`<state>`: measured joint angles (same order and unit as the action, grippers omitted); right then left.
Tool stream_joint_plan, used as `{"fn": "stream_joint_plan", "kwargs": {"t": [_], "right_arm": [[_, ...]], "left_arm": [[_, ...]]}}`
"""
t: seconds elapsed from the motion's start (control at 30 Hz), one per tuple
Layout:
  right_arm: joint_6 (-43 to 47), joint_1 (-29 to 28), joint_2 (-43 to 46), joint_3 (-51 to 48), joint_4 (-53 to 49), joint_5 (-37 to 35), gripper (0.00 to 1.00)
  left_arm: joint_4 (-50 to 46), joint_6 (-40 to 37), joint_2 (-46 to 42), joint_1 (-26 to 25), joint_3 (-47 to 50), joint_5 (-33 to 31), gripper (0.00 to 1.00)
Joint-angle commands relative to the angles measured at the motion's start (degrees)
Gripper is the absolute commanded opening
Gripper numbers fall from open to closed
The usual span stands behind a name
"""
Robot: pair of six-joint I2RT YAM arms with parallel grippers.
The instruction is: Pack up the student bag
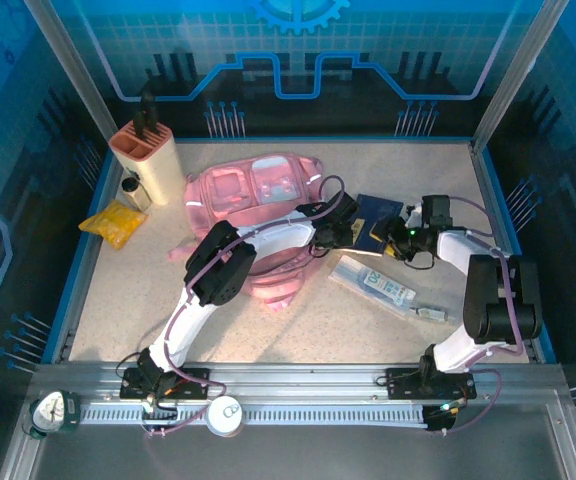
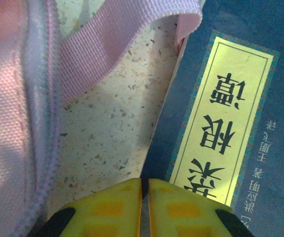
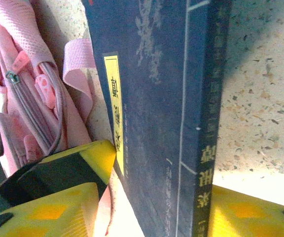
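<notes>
While the right gripper [image 3: 161,173] is closing around the navy book [image 3: 152,74], the left gripper [image 2: 145,207] hangs closed beside the woven student bag [image 2: 14,123].

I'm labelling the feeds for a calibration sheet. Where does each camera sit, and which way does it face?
Top external: above and behind the arm bases, looking down over the table; both arms, left claw, right claw, student bag, blue book.
Left wrist: on the left arm, looking down at the table; shut yellow fingers at the bottom, bag strap, book cover.
Right wrist: on the right arm, low, facing the bag; fingers flank the book.
Shared: all three see book and bag.
</notes>
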<state>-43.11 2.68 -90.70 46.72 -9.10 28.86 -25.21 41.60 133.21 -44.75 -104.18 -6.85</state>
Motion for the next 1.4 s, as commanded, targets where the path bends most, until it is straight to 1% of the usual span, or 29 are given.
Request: {"fn": "stream_joint_plan", "kwargs": {"t": [0.0,0.07,0.17,0.27,0.33,0.43,0.5,0.6,0.7,0.77,0.83,0.93,1.03,1.1,1.17,1.23,1.37], "right_arm": [[0.66,-0.22,0.65,-0.89,1.04,1.74,0.44],[0.49,-0.29,0.69,-1.17,1.79,1.66,0.34],[0.31,-0.17,1.16,-1.29,2.09,1.29,0.22],[-0.90,-0.13,2.60,-1.98,3.62,1.34,0.10],[-1.96,-0.09,4.26,-2.67,5.12,1.35,0.08],[-4.36,0.13,8.33,-3.66,6.90,1.64,0.04],[-6.20,0.13,11.60,-4.42,8.04,1.55,0.03],[-9.29,-0.43,16.24,-5.55,10.51,1.89,0.03],[-10.90,-1.75,19.90,-5.65,12.04,1.19,0.02],[-13.13,-3.01,21.88,-6.26,15.30,0.19,0.02],[-15.73,-5.38,23.62,-6.55,18.14,-1.84,0.02],[-18.95,-9.80,24.45,-5.86,21.49,-5.29,0.02],[-23.27,-13.96,24.69,-5.89,27.78,-8.60,0.02],[-25.38,-16.71,24.90,-5.76,30.84,-11.05,0.03],[-26.86,-19.75,25.45,-5.02,31.54,-13.55,0.03],[-27.11,-22.31,26.70,-4.45,30.03,-16.10,0.03],[-29.00,-25.51,29.43,-6.10,30.59,-20.38,0.04]], "left_arm": [[-3.67,-1.13,1.66,0.08,-0.22,0.17,0.13],[-3.77,-1.09,1.32,0.10,-0.23,0.20,0.13],[-3.73,-1.22,0.50,0.12,-0.70,0.43,0.15],[-4.25,-2.26,-0.46,0.36,-2.54,2.25,0.22],[-5.73,-2.69,-1.64,0.70,-4.24,2.42,0.26],[-5.59,-2.55,-6.26,1.22,-4.19,3.16,0.33],[-3.99,-1.62,-10.56,1.66,-2.27,4.07,0.41],[-0.25,2.26,-17.83,2.82,2.54,5.15,0.55],[6.29,9.25,-25.83,4.29,10.19,8.05,0.68],[13.72,14.81,-31.14,4.55,16.71,10.27,0.74],[20.39,21.83,-36.11,4.50,23.21,10.80,0.79],[30.37,32.09,-41.29,3.77,32.12,10.63,0.83],[38.79,38.14,-43.86,2.09,37.55,8.80,0.88],[41.36,40.50,-43.94,0.95,38.27,8.80,0.90],[43.95,43.12,-44.08,0.11,39.63,8.23,0.90],[46.66,44.07,-44.75,-0.89,41.55,5.41,0.90],[47.56,45.65,-45.81,-1.79,43.45,0.78,0.88]]}}
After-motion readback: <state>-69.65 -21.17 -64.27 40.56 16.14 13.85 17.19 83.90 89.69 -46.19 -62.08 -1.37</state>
